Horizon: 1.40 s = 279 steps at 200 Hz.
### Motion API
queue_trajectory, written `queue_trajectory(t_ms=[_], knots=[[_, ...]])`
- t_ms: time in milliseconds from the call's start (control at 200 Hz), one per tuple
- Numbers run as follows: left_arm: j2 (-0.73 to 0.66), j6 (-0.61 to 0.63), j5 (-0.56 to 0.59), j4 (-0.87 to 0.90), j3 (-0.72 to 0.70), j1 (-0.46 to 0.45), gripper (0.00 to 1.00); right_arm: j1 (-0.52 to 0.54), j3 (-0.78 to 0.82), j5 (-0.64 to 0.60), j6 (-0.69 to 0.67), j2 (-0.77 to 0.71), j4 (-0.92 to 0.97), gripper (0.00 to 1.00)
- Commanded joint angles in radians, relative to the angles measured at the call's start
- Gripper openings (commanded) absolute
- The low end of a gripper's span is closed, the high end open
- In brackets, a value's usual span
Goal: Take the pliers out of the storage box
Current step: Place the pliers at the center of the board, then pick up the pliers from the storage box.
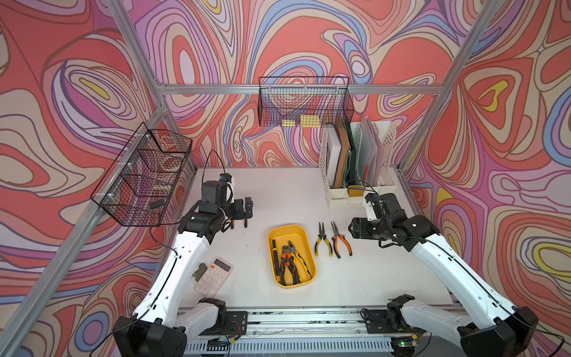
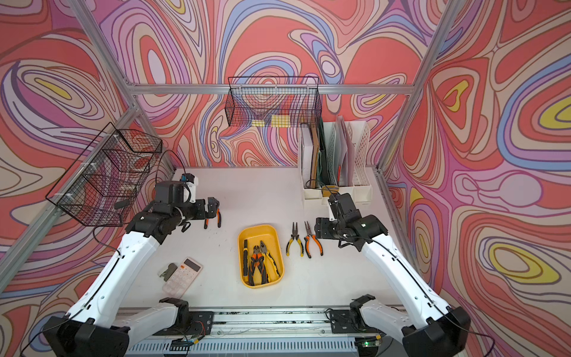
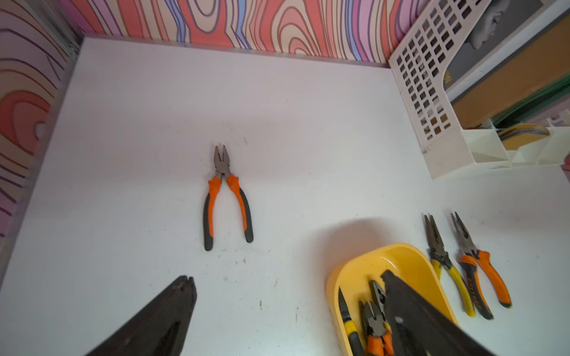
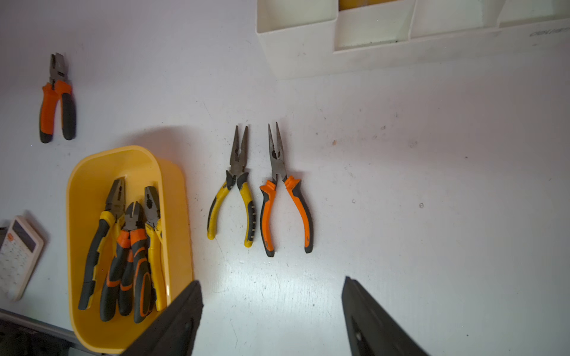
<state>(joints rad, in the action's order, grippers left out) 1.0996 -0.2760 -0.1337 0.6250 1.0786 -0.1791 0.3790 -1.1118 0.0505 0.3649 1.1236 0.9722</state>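
Note:
The yellow storage box point(image 1: 301, 237) point(image 2: 271, 232) point(image 4: 92, 166) sits mid-table and holds a small pile of pliers point(image 1: 289, 262) point(image 4: 129, 240). To its right, two needle-nosed pliers lie side by side on the table, one yellow-handled point(image 1: 323, 241) point(image 4: 237, 185) and one orange-handled point(image 1: 340, 242) point(image 4: 282, 191). An orange-and-black blunt pair point(image 3: 226, 197) point(image 2: 218, 216) lies at the left rear. My left gripper point(image 1: 242, 208) point(image 3: 287, 276) hovers over it, open and empty. Beside the needle-nosed pairs, my right gripper point(image 1: 352, 228) point(image 4: 272, 280) is open with bare table between its fingers.
A calculator point(image 1: 213, 275) and a small grey object point(image 1: 197, 272) lie front left. A white file rack point(image 1: 358, 160) with folders stands back right. Black wire baskets hang on the left frame point(image 1: 145, 176) and the back rail point(image 1: 304, 105).

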Motion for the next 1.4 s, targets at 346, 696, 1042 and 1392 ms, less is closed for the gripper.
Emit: queue_trajectory(t_ms=[346, 696, 1042, 1392], knots=[[-0.209, -0.130, -0.155, 0.149, -0.185, -0.133, 1.00, 0.314, -0.033, 0.151, 0.157, 0.226, -0.076, 0.71], [-0.300, -0.164, -0.112, 0.208, -0.195, -0.156, 0.99, 0.456, -0.086, 0.153, 0.201, 0.473, -0.211, 0.70], [-0.326, -0.159, -0.161, 0.176, -0.207, -0.163, 0.99, 0.504, -0.103, 0.205, 0.216, 0.596, -0.285, 0.69], [-0.364, -0.155, -0.192, 0.151, -0.218, -0.163, 1.00, 0.559, -0.163, 0.177, 0.215, 0.726, -0.244, 0.65]])
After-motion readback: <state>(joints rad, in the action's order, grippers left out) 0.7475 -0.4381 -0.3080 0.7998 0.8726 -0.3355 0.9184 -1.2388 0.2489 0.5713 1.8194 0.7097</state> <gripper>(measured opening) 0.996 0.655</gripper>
